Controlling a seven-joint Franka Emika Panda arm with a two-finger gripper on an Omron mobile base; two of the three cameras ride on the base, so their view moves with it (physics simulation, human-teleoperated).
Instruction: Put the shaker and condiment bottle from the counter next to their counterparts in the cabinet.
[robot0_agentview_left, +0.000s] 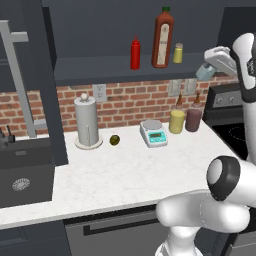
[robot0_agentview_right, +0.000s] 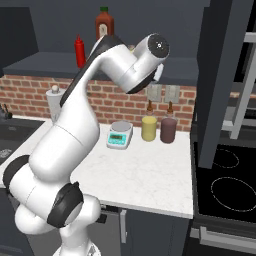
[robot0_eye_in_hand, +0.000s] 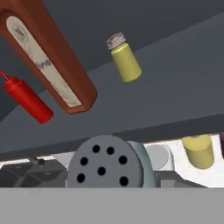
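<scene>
- Blue-grey shaker (robot0_agentview_left: 205, 73) is riding in our tool (robot0_agentview_left: 209, 70), jaws pinching it, just off the right end of the cabinet (robot0_agentview_left: 100, 67) shelf edge.
- We are seeing bare shelf between the yellow shaker (robot0_agentview_left: 178, 53) and that edge.
- Red condiment bottle (robot0_agentview_left: 135, 53) is standing left of the sauce bottle (robot0_agentview_left: 163, 38).

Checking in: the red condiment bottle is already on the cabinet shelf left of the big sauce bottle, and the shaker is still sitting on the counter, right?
Not quite. The shaker is off the counter: the left base view shows it held in the gripper up near the cabinet shelf. The red condiment bottle does stand left of the big sauce bottle.
</scene>
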